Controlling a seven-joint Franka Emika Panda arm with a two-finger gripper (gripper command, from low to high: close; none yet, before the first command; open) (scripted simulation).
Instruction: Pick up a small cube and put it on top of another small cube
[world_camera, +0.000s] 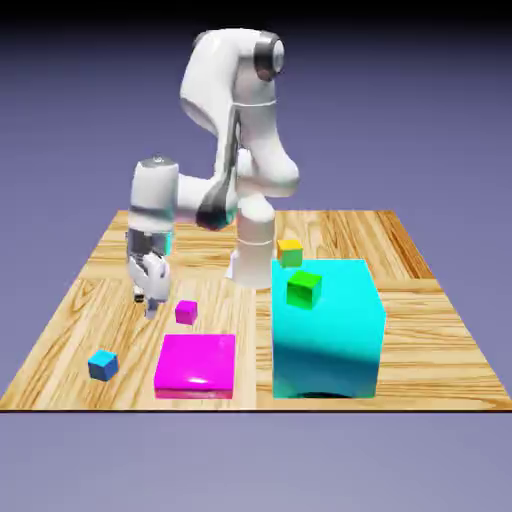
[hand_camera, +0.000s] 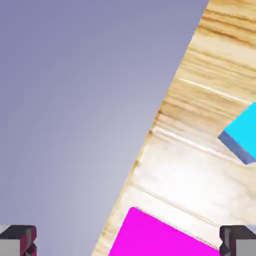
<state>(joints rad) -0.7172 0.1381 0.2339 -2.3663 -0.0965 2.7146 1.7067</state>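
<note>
Apparently at the approach step, with fingers (hand_camera: 233, 241) wide apart and empty. Next, shift toward the blue cube (world_camera: 103, 366), beyond them toward the exterior view's left, then descend astride it.

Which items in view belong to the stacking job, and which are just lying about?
Job:
- small blue cube, to be picked up
- small magenta cube, to go under it
- gripper, open

Lying about:
- wide flat magenta block
- large cyan block
- small green cube
- small orange-topped cube
</note>
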